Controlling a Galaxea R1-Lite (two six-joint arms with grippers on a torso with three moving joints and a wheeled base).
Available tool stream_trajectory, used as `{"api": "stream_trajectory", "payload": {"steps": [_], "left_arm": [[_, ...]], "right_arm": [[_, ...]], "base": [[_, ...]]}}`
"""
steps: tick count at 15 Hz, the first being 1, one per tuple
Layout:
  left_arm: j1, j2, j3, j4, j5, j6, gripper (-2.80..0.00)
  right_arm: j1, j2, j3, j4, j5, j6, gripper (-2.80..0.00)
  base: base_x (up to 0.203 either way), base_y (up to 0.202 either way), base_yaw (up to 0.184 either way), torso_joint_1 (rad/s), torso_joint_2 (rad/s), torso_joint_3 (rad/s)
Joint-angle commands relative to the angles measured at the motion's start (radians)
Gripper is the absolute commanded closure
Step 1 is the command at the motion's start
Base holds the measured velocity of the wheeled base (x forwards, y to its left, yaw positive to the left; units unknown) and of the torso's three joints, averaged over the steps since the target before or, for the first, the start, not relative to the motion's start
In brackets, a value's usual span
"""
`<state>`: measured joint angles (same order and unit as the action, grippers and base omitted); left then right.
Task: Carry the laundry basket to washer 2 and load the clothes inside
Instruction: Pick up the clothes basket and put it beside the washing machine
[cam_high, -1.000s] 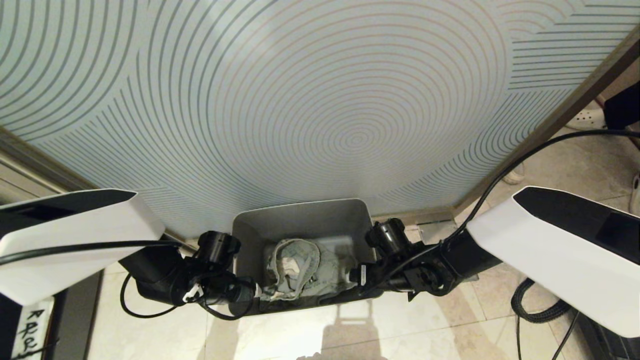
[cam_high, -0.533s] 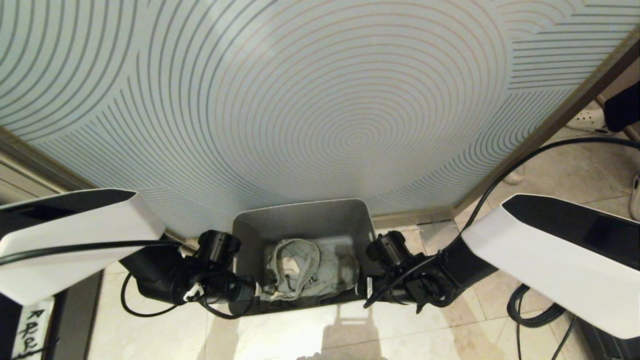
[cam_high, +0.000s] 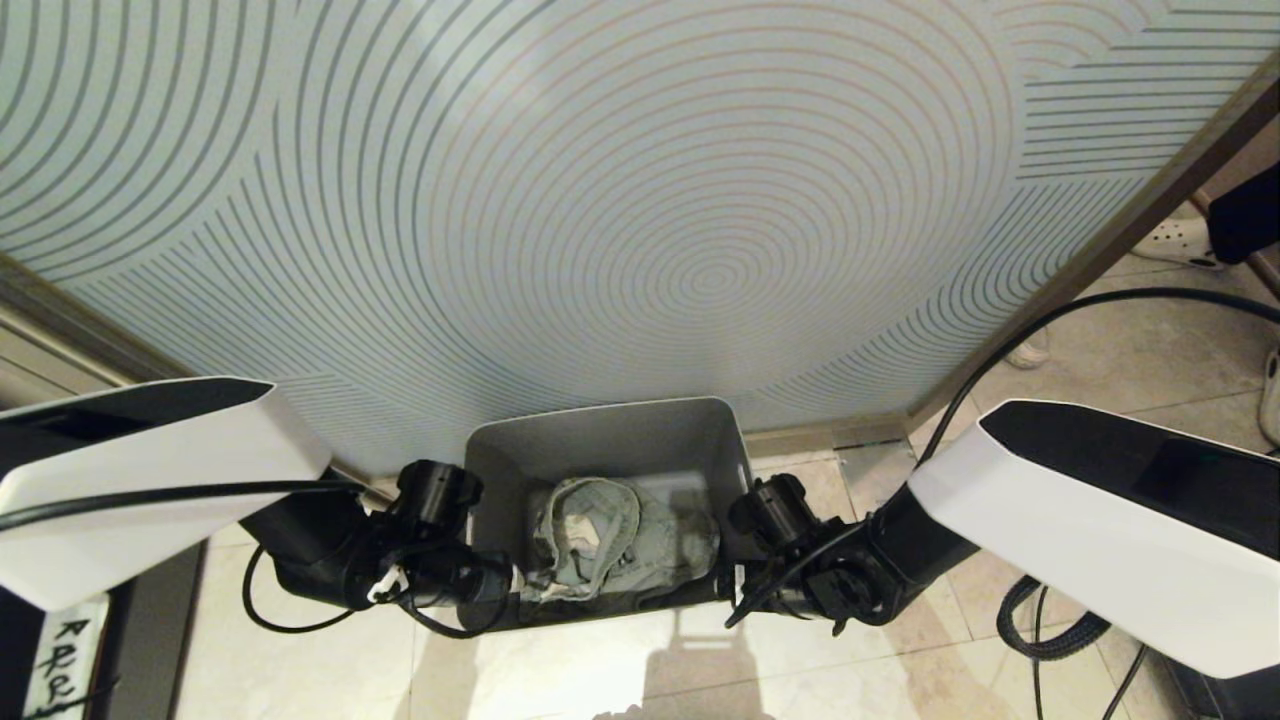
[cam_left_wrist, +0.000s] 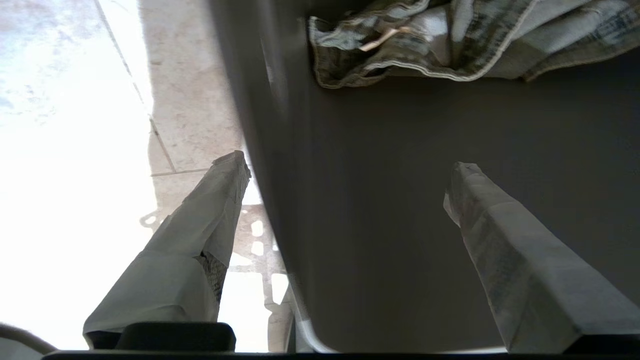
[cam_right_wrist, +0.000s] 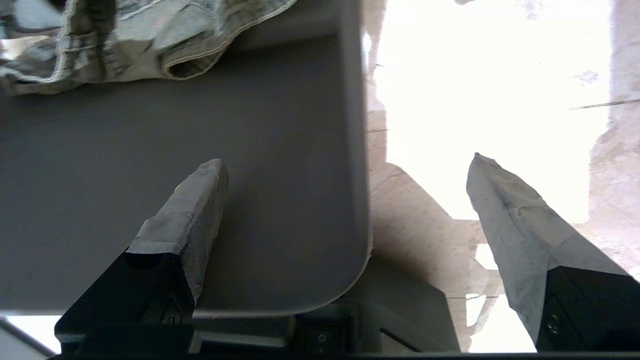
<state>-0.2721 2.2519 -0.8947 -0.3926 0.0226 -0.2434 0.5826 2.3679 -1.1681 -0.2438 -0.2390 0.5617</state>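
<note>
- Right now your left gripper (cam_left_wrist: 345, 165) stands wide open, straddling the near left corner wall of the grey plastic rectangular laundry basket (cam_high: 600, 440), one finger outside over the floor tile and one inside the tub; it clamps nothing.
- Your right gripper (cam_right_wrist: 345, 162) mirrors that at the near right corner, jaws spread wide with the wall between them, one finger inside and one outside, holding nothing.
- Watch the closing: if either gripper shuts on the smooth solid wall rather than a handle or rim, the basket could slip or tip as you lift, I judge, since the walls offer little to catch on.
- Uneven closing is the other risk: one side gripping first would likely skew the tub and slide it along the floor.
- You could also pinch fabric, because the clothes (cam_high: 600, 545) lie not far ahead of the inner fingers in both wrist views.
- Look at the basket: it sits on the pale tiled floor (cam_high: 880, 680) against a swirl-patterned panel (cam_high: 640, 200), between the two arms.
- Inside it lies a small bundle of faded grey-green denim-like cloth with a thick seamed waistband.
- No washer is in view.
</note>
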Motion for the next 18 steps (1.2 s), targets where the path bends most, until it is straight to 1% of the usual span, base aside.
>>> {"api": "stream_trajectory", "payload": {"steps": [1, 3, 4, 7, 12, 13, 18], "left_arm": [[-0.002, 0.0, 0.002, -0.002, 0.0, 0.0, -2.8], [-0.01, 0.0, 0.005, -0.002, 0.002, 0.006, -2.8], [-0.012, 0.003, 0.008, 0.0, 0.008, 0.016, -2.8], [-0.024, 0.02, 0.006, 0.0, 0.051, 0.019, -2.8], [-0.029, 0.026, 0.004, -0.002, 0.062, 0.019, -2.8], [-0.029, 0.026, 0.002, -0.002, 0.062, 0.019, -2.8], [-0.029, 0.026, -0.001, -0.002, 0.062, 0.019, -2.8]], "right_arm": [[0.0, 0.012, -0.002, -0.002, -0.019, 0.004, -2.8], [0.0, 0.027, -0.005, -0.002, -0.059, 0.004, -2.8], [0.0, 0.027, -0.005, -0.002, -0.059, 0.004, -2.8], [0.0, 0.025, -0.004, -0.002, -0.059, 0.006, -2.8], [0.0, 0.024, -0.007, -0.002, -0.059, 0.006, -2.8], [0.0, 0.025, -0.007, -0.002, -0.059, 0.006, 0.0], [0.0, 0.027, -0.01, -0.002, -0.059, 0.006, 0.0]], "base": [[0.0, 0.0, 0.0, 0.0, 0.0, 0.0], [0.0, 0.0, 0.0, 0.0, 0.0, 0.0], [0.0, 0.0, 0.0, 0.0, 0.0, 0.0], [0.0, 0.0, 0.0, 0.0, 0.0, 0.0], [0.0, 0.0, 0.0, 0.0, 0.0, 0.0], [0.0, 0.0, 0.0, 0.0, 0.0, 0.0], [0.0, 0.0, 0.0, 0.0, 0.0, 0.0]]}}
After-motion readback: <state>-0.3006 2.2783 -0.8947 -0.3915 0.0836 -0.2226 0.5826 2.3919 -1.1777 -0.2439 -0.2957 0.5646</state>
